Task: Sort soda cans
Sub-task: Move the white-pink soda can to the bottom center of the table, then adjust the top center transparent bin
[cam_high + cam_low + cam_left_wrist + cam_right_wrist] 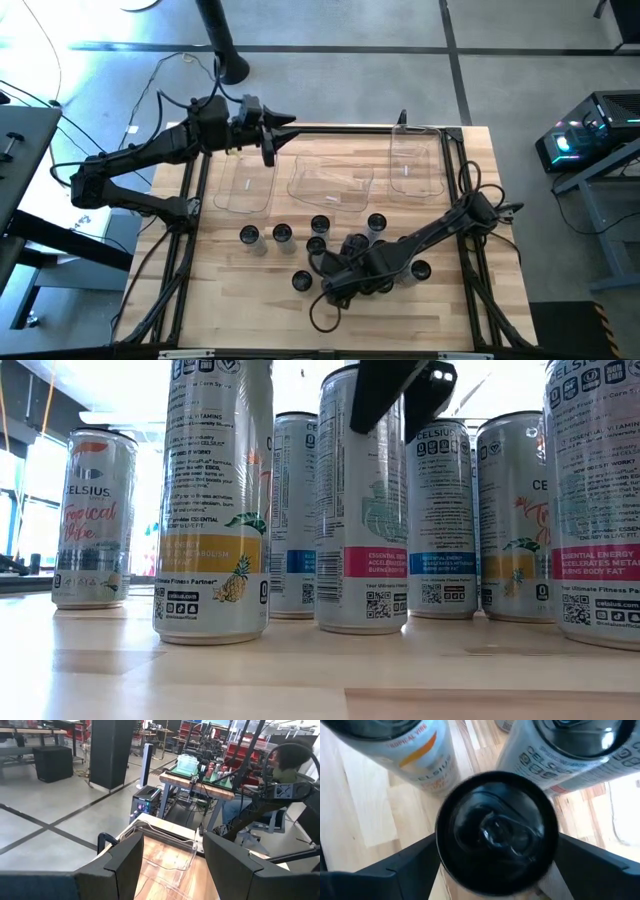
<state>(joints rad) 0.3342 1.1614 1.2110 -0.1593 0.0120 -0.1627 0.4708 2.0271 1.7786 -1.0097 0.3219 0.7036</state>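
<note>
The slim silvery soda can with a black pull-tab top (496, 832) stands upright on the pale wooden table (210, 310), in the middle of the cluster of like soda cans (282, 234) toward the front, well apart from the three clear rectangular plastic bins (330, 182) that sit empty along the back. The right gripper (495, 862) is low over that cluster with a dark finger on each side of the can; its jaws stand wide, and in the right wrist view the fingers flank the can's body rather than visibly pressing it, so I judge the grasp not yet made. To do this well, the fingers should sink further down the wall, stay centred on the can, then close squarely and lift straight up, since two neighbouring cans stand just beside it and a tilted lift could topple them. The left gripper (172, 865) hovers above the back-left bin, about half open and empty.
</note>
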